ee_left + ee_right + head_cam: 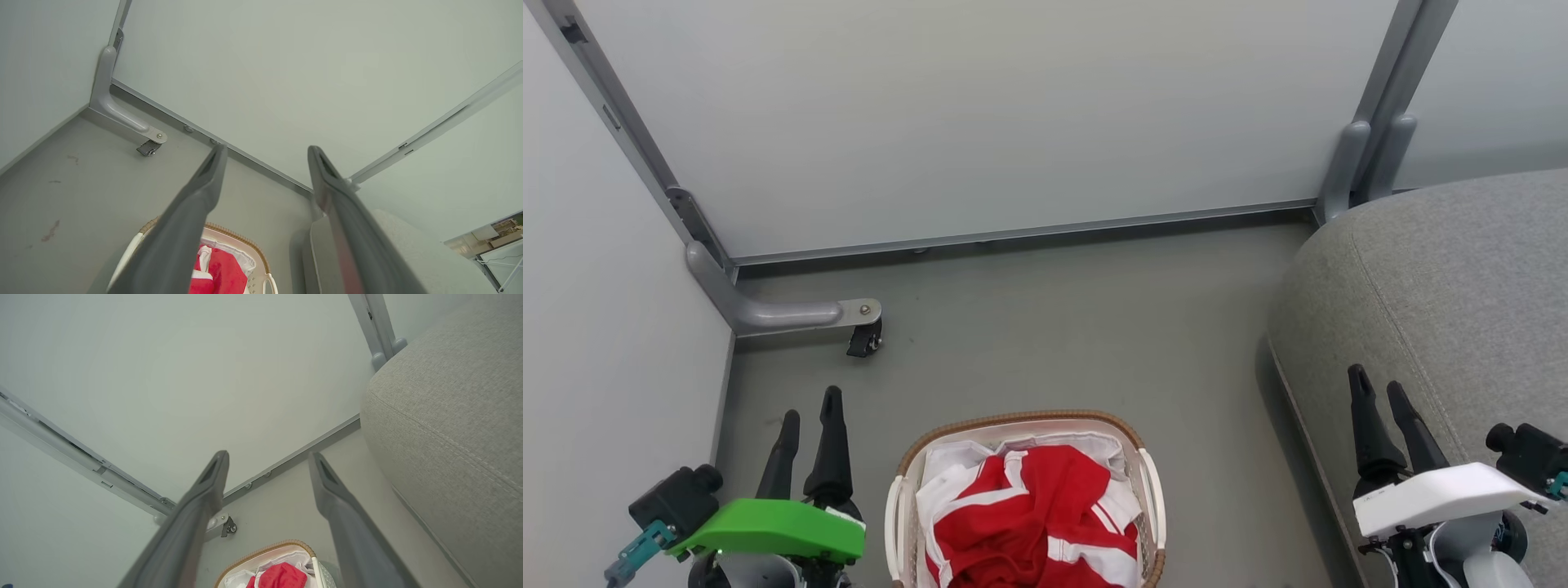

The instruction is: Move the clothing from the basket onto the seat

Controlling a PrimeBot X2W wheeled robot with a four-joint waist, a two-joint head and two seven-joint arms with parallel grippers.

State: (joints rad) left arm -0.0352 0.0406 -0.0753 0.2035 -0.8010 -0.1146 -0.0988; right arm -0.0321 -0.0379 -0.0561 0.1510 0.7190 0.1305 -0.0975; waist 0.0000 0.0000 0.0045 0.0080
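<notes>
Grey smooth floor [1054,327], closed in by pale matte wall panels [980,114] in grey metal frames at its far and left edges.

Seat [1445,278]: big grey woven upholstery, rounded corner, stitched seam near the edge. It stands at the floor's right edge against the far panel, with nothing on it.

Basket [1013,419]: oval white plastic with a brown woven rim, white side handles and a white cloth liner [952,457]. It is on the floor just left of the seat, well clear of the far panel; its near end is cut off by the frame.

Clothing [1029,514]: soft, crumpled bright red fabric with white stripes, heaped inside the basket on the liner. Could be one garment or several; can't tell from the bunching.

Left gripper [811,403]: arm low at the basket's left side under a green cover [776,527], long dark fingers [196,204] pointing toward the far panel, spread apart, holding nothing, above bare floor.

Right gripper [1376,379]: arm low on the basket's right under a white cover [1437,490], fingers also spread and empty, raised over the seat's left edge.

Bent grey metal foot [768,310] with a small black caster [864,339] at the floor's far-left corner.
</notes>
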